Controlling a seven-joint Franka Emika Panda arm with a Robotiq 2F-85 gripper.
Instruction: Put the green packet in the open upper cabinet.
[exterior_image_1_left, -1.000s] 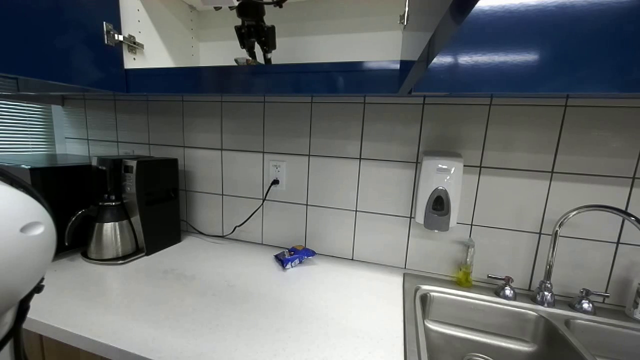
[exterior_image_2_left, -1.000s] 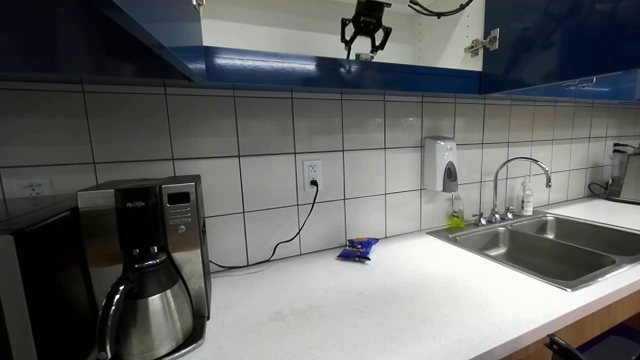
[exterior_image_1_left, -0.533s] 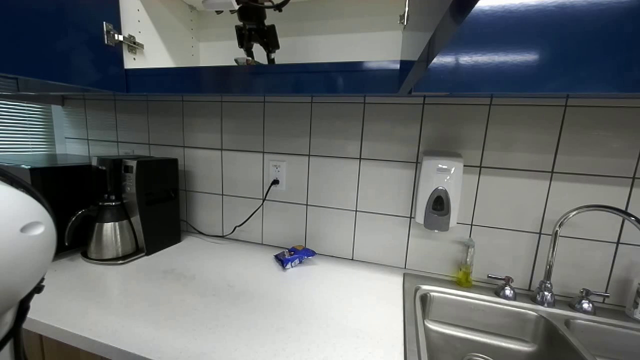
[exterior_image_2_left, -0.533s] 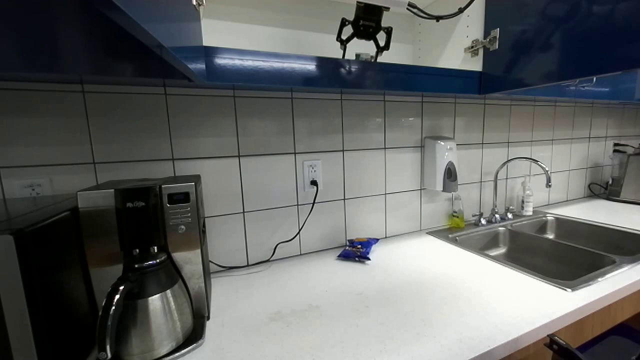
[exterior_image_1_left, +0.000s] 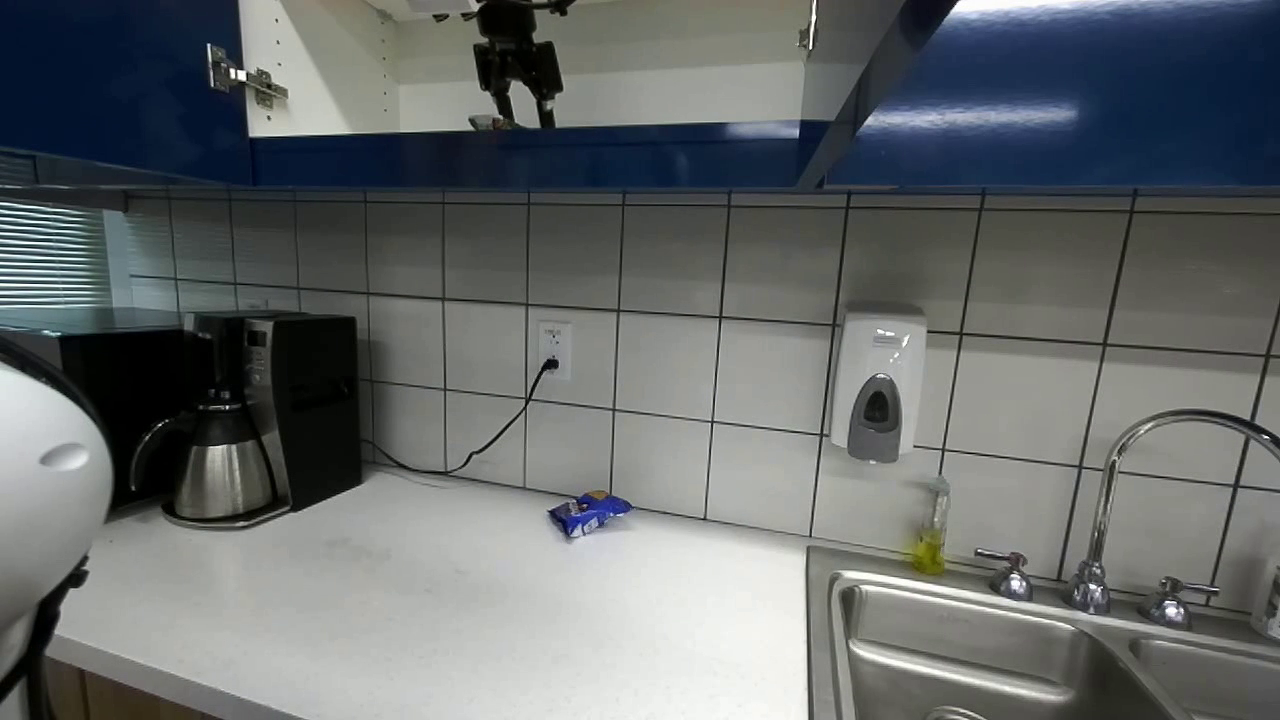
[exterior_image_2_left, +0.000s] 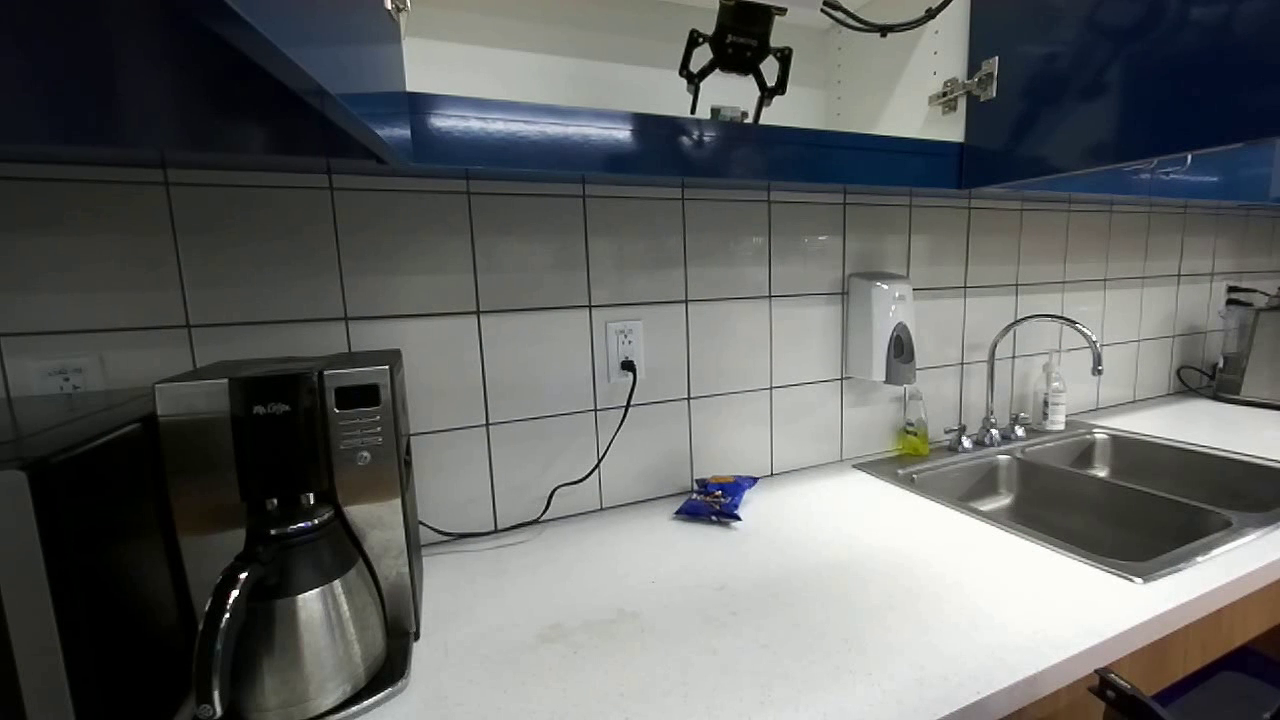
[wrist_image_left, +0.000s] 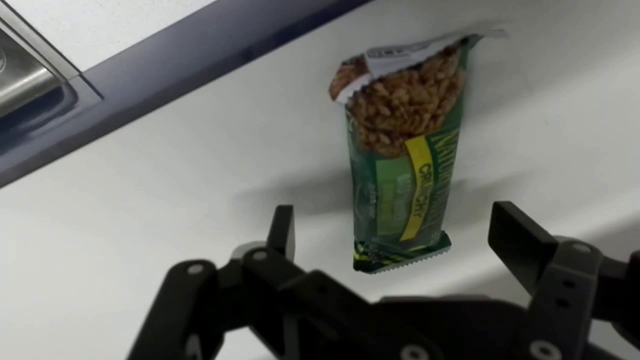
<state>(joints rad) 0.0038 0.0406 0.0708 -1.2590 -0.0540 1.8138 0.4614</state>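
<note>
The green packet, a granola bar wrapper with a yellow band, lies on the white floor of the open upper cabinet. In the wrist view my gripper stands open, its fingers spread on either side of the packet's lower end with a gap on both sides. Both exterior views show the gripper inside the cabinet, pointing down. Only a small top part of the packet rises above the blue front edge there; the rest is hidden.
The cabinet's blue front edge runs below the gripper, and open doors flank the opening. On the counter are a blue packet and a coffee maker. A soap dispenser hangs near the sink.
My gripper's fingers have spread apart from around the packet, and the gripper has shifted slightly. The packet stays where it was on the cabinet floor.
</note>
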